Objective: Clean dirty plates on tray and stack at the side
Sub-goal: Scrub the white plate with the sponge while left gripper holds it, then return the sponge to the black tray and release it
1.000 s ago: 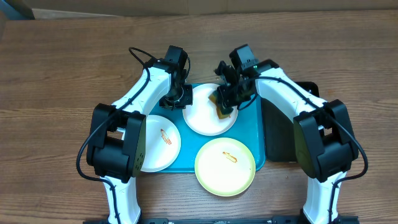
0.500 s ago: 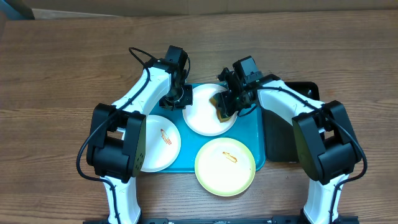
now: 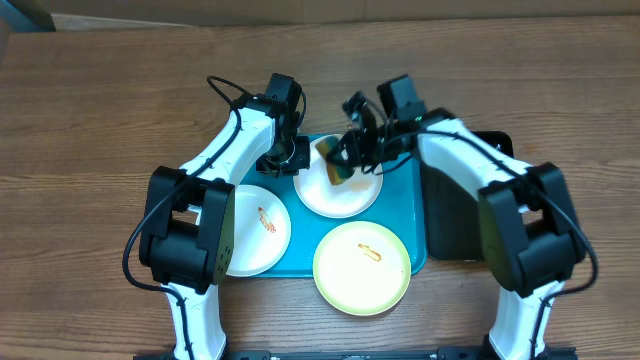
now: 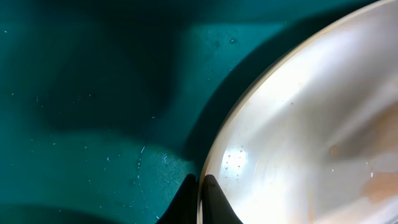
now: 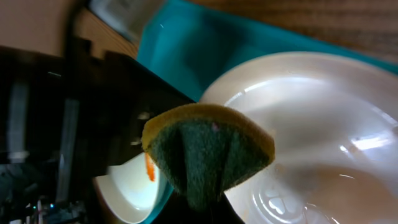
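Wooden bench (image 3: 100, 100); turquoise tray (image 3: 412, 200) at centre carries three plates. Both arms reach forward and bend inward over the far white plate (image 3: 345, 192). Left claw (image 4: 199, 191) is pinched on its left rim; right claw (image 3: 350, 152) is clamped on a sponge (image 5: 208, 146) over the plate's left side.

We see a yellow-and-green sponge (image 5: 208, 149) pinched between the right jaws, a black tray (image 3: 450, 215) to their right, and the wooden table (image 3: 100, 120) below.
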Controlling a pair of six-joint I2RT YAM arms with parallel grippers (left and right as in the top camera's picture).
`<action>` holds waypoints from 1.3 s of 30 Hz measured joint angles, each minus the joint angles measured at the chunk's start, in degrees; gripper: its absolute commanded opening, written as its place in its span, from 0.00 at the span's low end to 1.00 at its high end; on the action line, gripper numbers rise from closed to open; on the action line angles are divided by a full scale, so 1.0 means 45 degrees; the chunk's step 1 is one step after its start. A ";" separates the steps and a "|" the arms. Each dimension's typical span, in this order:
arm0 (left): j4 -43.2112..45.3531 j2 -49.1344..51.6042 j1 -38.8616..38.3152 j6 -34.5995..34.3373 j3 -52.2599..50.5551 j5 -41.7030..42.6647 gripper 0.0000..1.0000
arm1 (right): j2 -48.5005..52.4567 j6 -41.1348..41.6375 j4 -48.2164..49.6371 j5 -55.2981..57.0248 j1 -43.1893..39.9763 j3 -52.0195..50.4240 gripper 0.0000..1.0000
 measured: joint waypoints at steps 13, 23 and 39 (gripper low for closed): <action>0.0005 0.0005 0.0000 -0.0141 0.0000 -0.0010 0.19 | -0.3011 -0.0690 -0.6965 0.3633 -0.4949 0.0714 0.04; 0.0151 0.0000 0.0000 -0.0141 0.0000 -0.0010 0.20 | -0.3011 -0.0457 -0.5965 0.7907 -0.5474 -0.1919 0.04; 0.0024 0.0000 0.0000 -0.0233 0.0000 -0.0010 0.33 | -0.2997 0.0223 -0.5523 0.8548 -0.5537 -0.2458 0.69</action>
